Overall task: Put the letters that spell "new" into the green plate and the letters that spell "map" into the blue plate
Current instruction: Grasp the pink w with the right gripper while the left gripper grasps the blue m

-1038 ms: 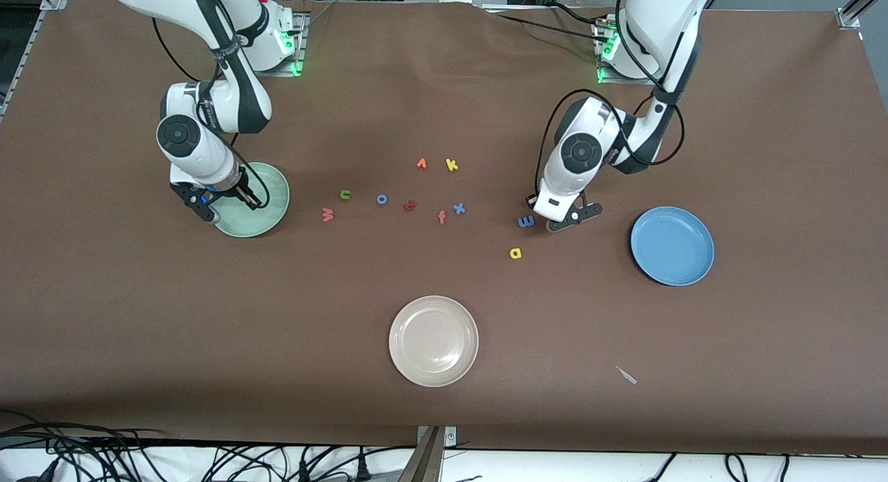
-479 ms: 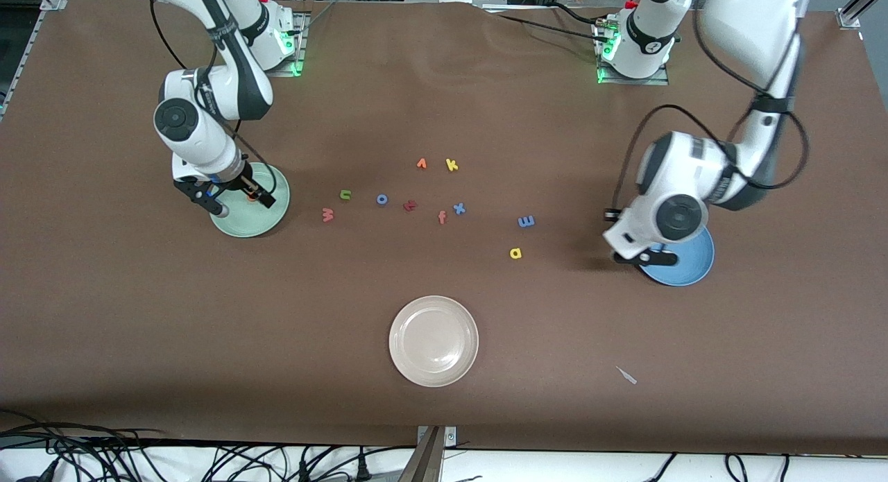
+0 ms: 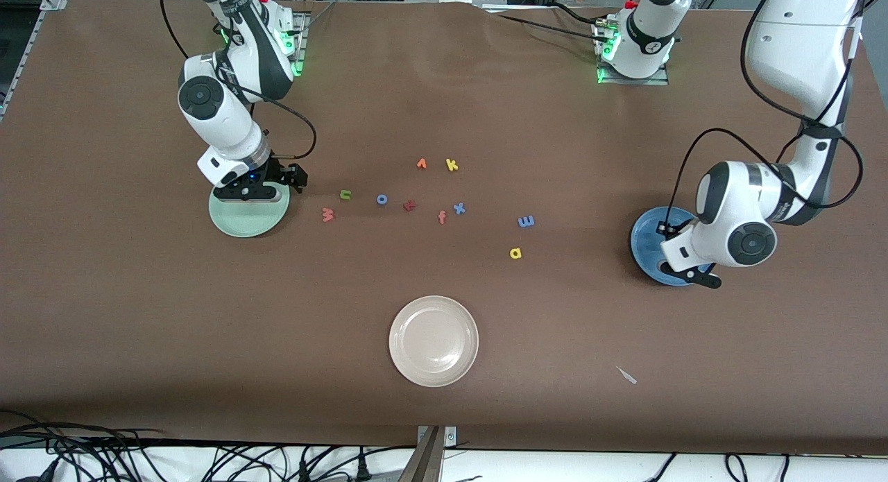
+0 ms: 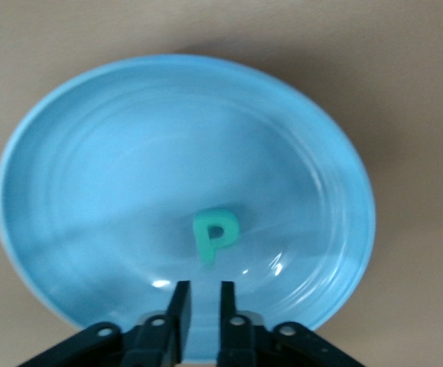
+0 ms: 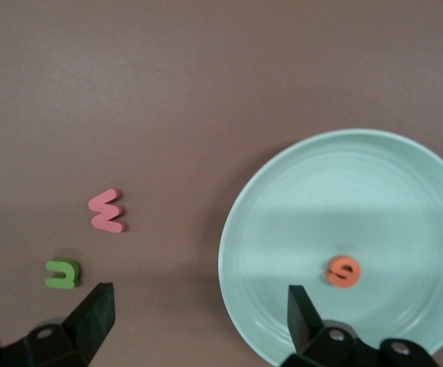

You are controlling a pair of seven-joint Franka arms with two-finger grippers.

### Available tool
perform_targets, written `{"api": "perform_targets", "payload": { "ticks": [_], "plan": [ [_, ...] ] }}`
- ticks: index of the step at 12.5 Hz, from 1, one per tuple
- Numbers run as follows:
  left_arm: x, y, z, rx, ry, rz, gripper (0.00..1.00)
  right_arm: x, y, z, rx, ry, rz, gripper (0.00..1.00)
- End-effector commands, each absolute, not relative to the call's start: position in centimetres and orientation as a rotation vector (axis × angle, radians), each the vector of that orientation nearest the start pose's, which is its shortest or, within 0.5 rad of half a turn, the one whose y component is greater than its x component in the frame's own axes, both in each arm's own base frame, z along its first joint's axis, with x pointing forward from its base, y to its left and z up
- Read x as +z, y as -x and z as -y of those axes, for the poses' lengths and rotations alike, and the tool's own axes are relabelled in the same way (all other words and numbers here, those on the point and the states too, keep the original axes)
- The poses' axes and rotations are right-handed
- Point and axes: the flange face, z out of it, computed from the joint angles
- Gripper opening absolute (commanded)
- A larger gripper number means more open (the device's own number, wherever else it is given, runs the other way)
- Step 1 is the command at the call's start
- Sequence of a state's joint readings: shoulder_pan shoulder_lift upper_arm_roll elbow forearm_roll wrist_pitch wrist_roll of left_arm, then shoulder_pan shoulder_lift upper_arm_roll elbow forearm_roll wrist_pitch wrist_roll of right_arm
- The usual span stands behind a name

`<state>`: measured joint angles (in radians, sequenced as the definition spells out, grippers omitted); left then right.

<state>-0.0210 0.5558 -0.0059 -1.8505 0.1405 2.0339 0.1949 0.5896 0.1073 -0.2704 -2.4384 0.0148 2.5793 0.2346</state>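
Left gripper over the blue plate, at right of the front frame, fingers a narrow slit apart, holding nothing; teal p flat in that plate. Right gripper spread wide above the green plate, upper left; orange e inside. Salmon w and green n beside that plate; blue m and yellow a right of centre on the table.
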Motion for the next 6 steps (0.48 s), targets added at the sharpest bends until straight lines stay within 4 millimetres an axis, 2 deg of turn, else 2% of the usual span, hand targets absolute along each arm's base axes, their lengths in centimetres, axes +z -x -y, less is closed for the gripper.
{"api": "perform_targets", "payload": {
  "ticks": [1, 2, 3, 5, 6],
  "plan": [
    [23.5, -61.3, 2.0, 0.545, 2.981, -0.439, 1.00, 25.1, -48.2, -17.5, -0.154, 3.140, 0.313, 0.99],
    [23.7, -61.1, 3.3, 0.562, 3.046, -0.326, 1.00, 24.4, -48.3, -19.2, -0.195, 3.124, 0.359, 0.99],
    [23.8, -61.0, 5.1, 0.564, 3.116, -0.223, 1.00, 23.5, -48.4, -20.2, -0.195, 3.125, 0.369, 0.99],
    [25.1, -61.0, 9.0, 0.542, 3.209, 0.027, 1.00, 22.5, -48.3, -20.9, -0.176, 3.130, 0.383, 0.95],
    [25.4, -60.7, 11.8, 0.526, 3.220, 0.110, 1.00, 22.0, -48.3, -20.9, -0.167, 3.134, 0.391, 0.90]
  ]
}}
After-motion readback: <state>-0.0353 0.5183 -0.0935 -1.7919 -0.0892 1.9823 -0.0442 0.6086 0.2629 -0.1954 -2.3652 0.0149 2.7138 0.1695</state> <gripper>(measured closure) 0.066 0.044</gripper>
